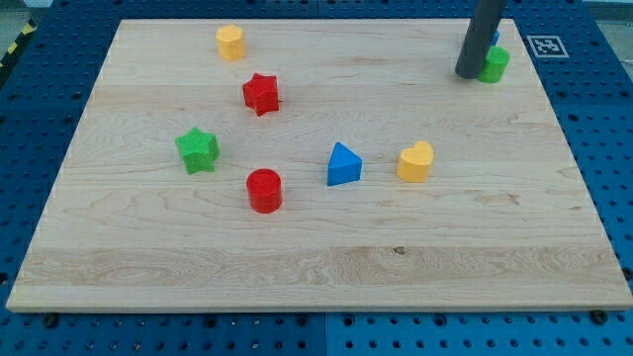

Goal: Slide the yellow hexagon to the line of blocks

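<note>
My tip beside green block, yellow hexagon well apart

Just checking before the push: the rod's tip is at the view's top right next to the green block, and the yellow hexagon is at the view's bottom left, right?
Not quite. The camera view shows the yellow hexagon at the top left. My tip is indeed top right, beside the green block.
</note>
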Action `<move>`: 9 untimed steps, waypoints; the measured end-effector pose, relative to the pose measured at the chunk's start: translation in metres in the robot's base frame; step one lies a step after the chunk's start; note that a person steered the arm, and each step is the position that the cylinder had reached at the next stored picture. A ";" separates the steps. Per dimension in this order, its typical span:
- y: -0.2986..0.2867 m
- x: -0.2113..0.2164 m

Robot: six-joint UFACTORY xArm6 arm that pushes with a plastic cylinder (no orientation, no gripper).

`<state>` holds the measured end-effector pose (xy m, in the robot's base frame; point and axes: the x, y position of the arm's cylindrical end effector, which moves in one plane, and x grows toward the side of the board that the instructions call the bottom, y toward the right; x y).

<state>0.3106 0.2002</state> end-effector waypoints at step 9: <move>-0.364 -0.080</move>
<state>0.2306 -0.1641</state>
